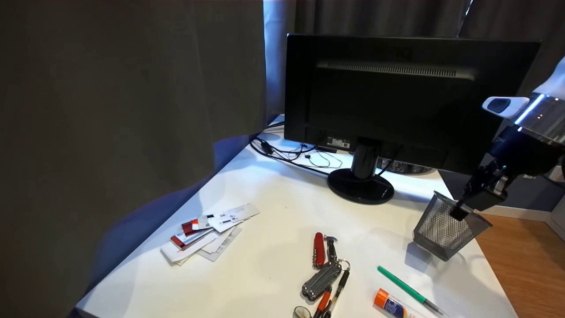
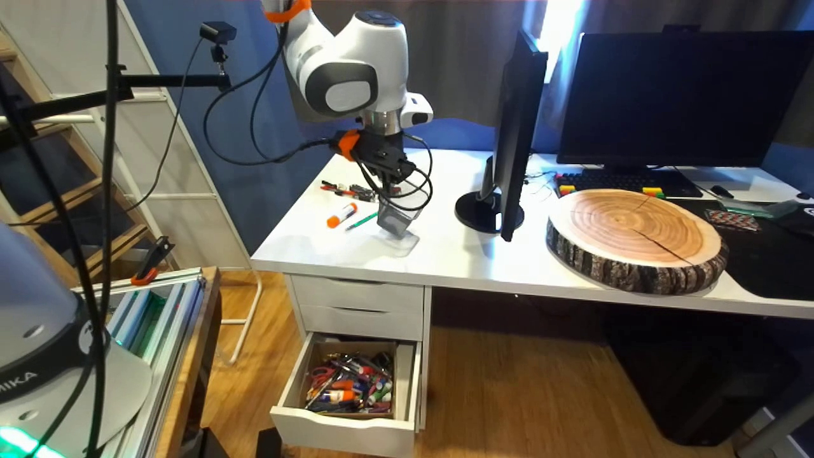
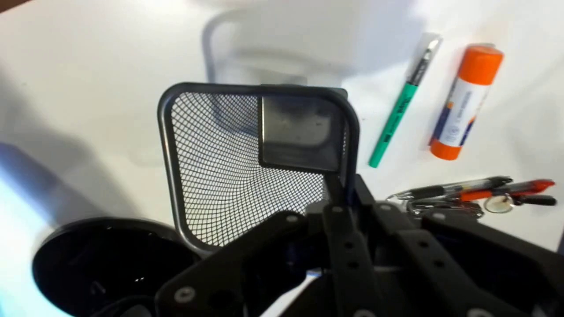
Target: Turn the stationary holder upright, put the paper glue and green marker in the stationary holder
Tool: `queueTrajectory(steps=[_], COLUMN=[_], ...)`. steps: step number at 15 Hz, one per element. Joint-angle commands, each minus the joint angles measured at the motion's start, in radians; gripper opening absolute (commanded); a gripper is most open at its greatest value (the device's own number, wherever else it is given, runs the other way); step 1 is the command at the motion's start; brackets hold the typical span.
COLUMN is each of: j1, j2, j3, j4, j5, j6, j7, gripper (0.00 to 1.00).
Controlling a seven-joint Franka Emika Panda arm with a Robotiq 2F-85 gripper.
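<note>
Here, the gripper (image 3: 349, 190) pinches the mesh cup (image 3: 246, 185) by its rim, jaws nearly together.
In the wrist view the tilted cup fills the centre; the green marker (image 3: 393, 124) lies on the desk (image 3: 110, 114) at upper right, the glue stick (image 3: 463, 105) just beside it toward the edge, pens (image 3: 480, 193) lower right, the monitor's foot (image 3: 110, 264) lower left.

White desk (image 2: 458, 261), open drawer (image 2: 350, 432), blue wall (image 2: 172, 25), dark curtains (image 1: 154, 88), bright light (image 2: 563, 22) between them, wooden floor (image 2: 509, 381)
</note>
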Motion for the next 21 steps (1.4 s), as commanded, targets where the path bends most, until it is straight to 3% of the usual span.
queueTrajectory(steps=[1, 4, 7, 10, 15, 16, 18, 21], j1=[0.058, 0.053, 0.056, 0.047, 0.031, 0.030, 0.039, 0.037], j2=[-0.006, 0.008, 0.013, 0.027, 0.050, 0.054, 0.051, -0.006], j3=[-0.100, -0.126, -0.124, -0.107, -0.074, -0.070, -0.079, -0.070], j4=[-0.030, -0.011, 0.002, 0.016, 0.022, 0.022, 0.020, -0.002], j5=[-0.277, -0.520, -0.659, -0.724, -0.736, -0.735, -0.743, -0.735], j6=[0.080, 0.053, 0.017, -0.005, -0.028, -0.028, -0.028, -0.035], j7=[0.208, 0.388, 0.493, 0.551, 0.565, 0.567, 0.583, 0.605], gripper=[0.02, 0.02, 0.02, 0.03, 0.04, 0.31, 0.37, 0.59])
